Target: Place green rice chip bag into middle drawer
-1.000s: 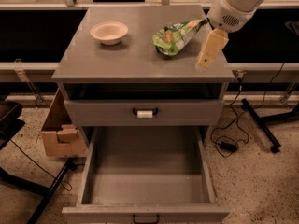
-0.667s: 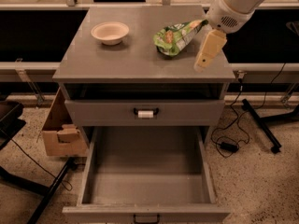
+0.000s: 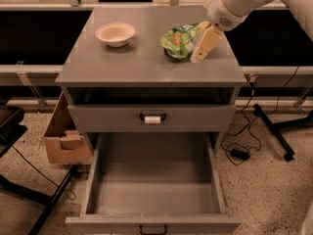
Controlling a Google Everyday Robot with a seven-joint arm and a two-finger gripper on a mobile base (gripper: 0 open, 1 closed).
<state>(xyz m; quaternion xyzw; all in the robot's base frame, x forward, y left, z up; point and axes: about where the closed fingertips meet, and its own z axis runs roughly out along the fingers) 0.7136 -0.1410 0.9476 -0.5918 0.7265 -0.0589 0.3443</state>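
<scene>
The green rice chip bag [image 3: 179, 40] lies crinkled on the cabinet top, right of centre. My gripper [image 3: 192, 44] comes in from the upper right and sits at the bag's right end. Its cream fingers [image 3: 206, 44] are spread above the bag's right edge, not yet around it. The middle drawer [image 3: 152, 214] is pulled wide out below, a deep grey tray with a dark handle on its front and nothing in it.
A cream round bowl [image 3: 115, 34] stands on the cabinet top at the left. The drawer front with the white-tagged handle [image 3: 152, 118] is shut. A cardboard box [image 3: 64, 136] stands on the floor to the left, and cables and a stand leg [image 3: 273, 131] lie to the right.
My gripper has moved left along the cabinet top, closer onto the bag's right end. The bag, the bowl and the drawers have not moved.
</scene>
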